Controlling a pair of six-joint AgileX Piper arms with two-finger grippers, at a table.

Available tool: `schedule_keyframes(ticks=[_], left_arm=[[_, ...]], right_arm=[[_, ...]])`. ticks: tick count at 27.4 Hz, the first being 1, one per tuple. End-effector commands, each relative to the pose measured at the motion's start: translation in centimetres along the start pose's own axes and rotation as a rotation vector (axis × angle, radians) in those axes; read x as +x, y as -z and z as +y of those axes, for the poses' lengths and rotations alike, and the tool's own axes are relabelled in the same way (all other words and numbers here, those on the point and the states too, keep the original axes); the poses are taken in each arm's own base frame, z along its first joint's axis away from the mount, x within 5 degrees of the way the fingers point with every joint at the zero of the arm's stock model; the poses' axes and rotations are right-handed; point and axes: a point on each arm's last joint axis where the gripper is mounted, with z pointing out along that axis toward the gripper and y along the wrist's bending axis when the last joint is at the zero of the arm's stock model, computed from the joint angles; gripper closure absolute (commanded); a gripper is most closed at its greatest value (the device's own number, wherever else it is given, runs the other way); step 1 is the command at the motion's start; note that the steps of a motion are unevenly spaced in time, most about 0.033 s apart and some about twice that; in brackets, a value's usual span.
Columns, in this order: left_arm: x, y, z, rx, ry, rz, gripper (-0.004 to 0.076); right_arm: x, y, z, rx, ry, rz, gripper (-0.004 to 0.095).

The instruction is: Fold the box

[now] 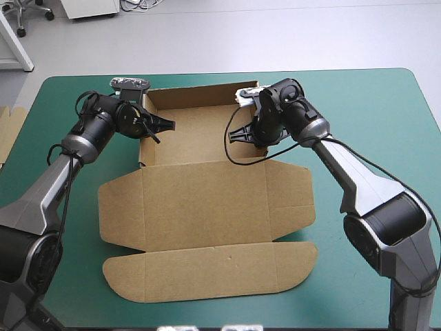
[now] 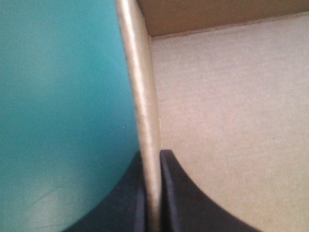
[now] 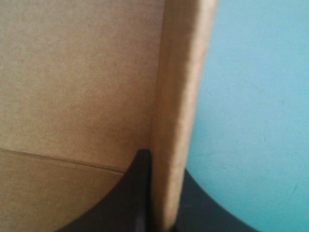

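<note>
Box (image 1: 207,207) on teal-green bench (image 1: 365,117), tray part toward far edge, lid (image 1: 210,272) flat nearer. Left claw (image 1: 164,126) pinching upright left wall (image 2: 140,96); right claw (image 1: 236,133) pinching upright right wall (image 3: 181,121), tray between them.

In the high view the right gripper (image 1: 238,132) covers most of the box's (image 1: 200,131) right wall. The surface's (image 1: 358,110) near corners are outside the picture. More board (image 1: 8,131) at the surface's left edge is cut off by the picture. In both wrist views the pinched wall is blurred and runs out of view, and the fingers' (image 2: 193,208) bases are cut off.
</note>
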Motion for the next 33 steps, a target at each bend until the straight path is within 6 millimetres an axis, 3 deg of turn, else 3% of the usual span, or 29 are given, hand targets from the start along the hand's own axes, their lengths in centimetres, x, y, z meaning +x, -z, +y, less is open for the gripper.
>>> schedule_keyframes(ticks=[1, 13, 24, 27, 33], left_arm=[[-1.6, 1.8, -0.4, 0.024, -0.01, -0.127, 0.0734], [-1.1, -1.2, -0.5, 0.015, -0.015, -0.056, 0.0734], [-0.1, -5.3, -0.7, 0.008, -0.018, 0.027, 0.0734], [-0.1, -5.7, -0.8, 0.008, -0.021, 0.024, 0.0734], [0.0, -5.8, -0.8, 0.006, -0.028, 0.033, 0.0734]], right_arm=[[0.0, 2.7, 0.5, -0.049, 0.041, -0.037, 0.092], [-0.1, -0.4, 0.8, -0.037, 0.044, 0.025, 0.092], [0.0, -4.1, 0.5, -0.014, 0.047, 0.099, 0.0921], [0.0, -5.2, 0.3, -0.007, 0.049, 0.122, 0.0921], [-0.3, -5.4, 0.3, -0.011, 0.049, 0.095, 0.0921]])
